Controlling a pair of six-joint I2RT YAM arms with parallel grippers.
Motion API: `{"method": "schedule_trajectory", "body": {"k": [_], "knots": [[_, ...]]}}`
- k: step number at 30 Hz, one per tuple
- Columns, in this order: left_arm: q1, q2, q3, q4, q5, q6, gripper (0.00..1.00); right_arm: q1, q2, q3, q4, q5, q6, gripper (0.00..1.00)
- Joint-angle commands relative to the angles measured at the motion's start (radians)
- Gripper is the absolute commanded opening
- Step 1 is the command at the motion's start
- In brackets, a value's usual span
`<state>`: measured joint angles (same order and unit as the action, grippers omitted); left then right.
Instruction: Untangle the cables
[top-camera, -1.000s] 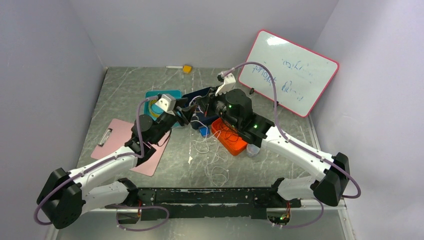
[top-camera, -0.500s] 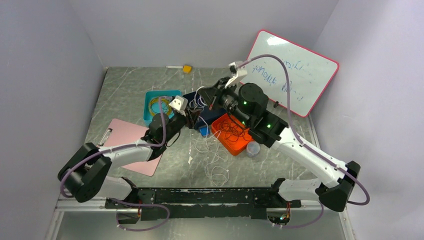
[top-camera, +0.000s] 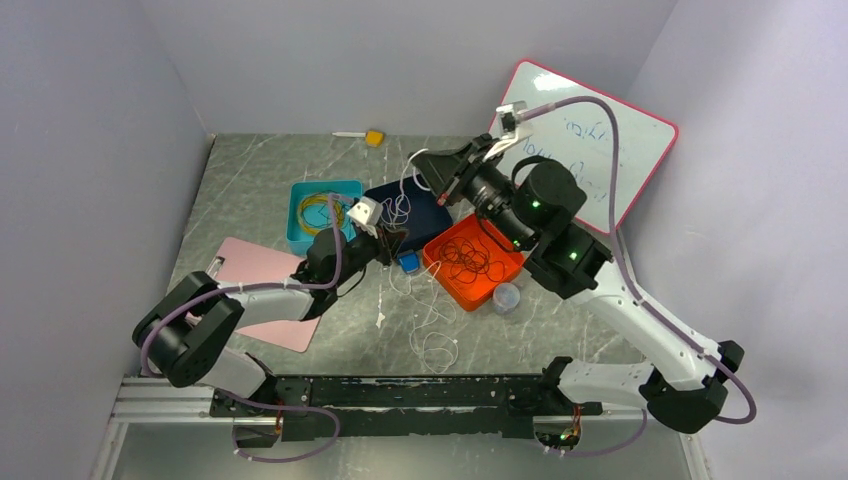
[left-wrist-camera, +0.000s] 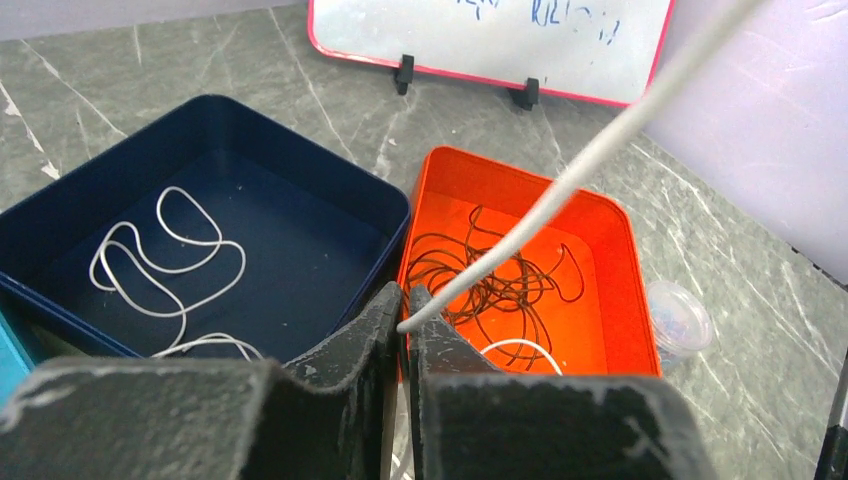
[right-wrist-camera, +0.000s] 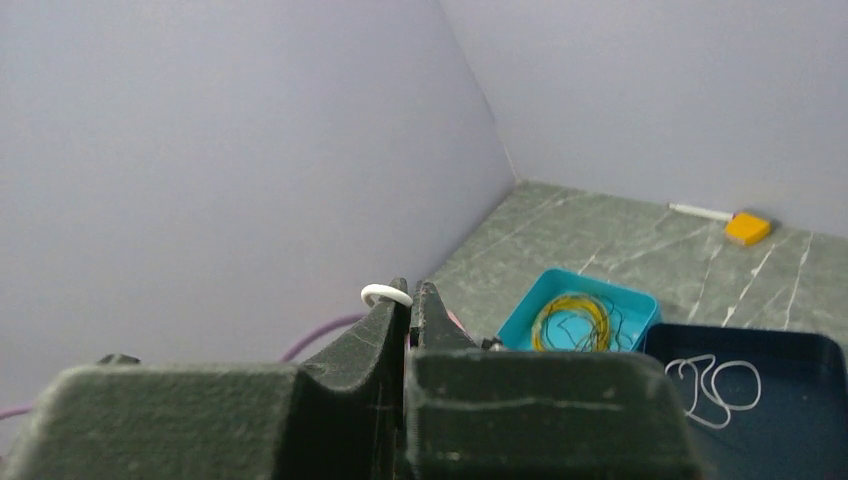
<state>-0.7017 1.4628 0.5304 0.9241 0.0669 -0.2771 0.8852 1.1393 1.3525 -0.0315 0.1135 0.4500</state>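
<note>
With the left pincer (left-wrist-camera: 405, 318) clamped on a white cable (left-wrist-camera: 560, 185), pull slowly and evenly, keeping the strand taut without jerking, and stop at any snag. From the tips, follow that strand up and away to the right, probably toward the right pincer (right-wrist-camera: 410, 290), likewise closed on a white loop (right-wrist-camera: 385, 293). Farther off, leave the dark cables (left-wrist-camera: 495, 280) in the orange tray (left-wrist-camera: 605, 245) and the white coils (left-wrist-camera: 165, 250) in the navy tray (left-wrist-camera: 300, 230).

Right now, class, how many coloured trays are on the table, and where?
3. The teal tray sits leftmost, the navy tray is beside it in the middle, and the orange tray is on the right, next to the navy one. Others could be hidden from view.
</note>
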Motion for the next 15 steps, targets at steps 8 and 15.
{"method": "schedule_trajectory", "body": {"k": [8,15], "knots": [[0.006,0.013,-0.059,0.044,0.022,-0.034,0.08,-0.002,-0.067,0.112,0.001,0.054,-0.063,0.0],[0.006,-0.039,-0.072,-0.012,0.025,-0.036,0.07,-0.002,-0.072,0.091,-0.007,0.08,-0.07,0.0]]}}
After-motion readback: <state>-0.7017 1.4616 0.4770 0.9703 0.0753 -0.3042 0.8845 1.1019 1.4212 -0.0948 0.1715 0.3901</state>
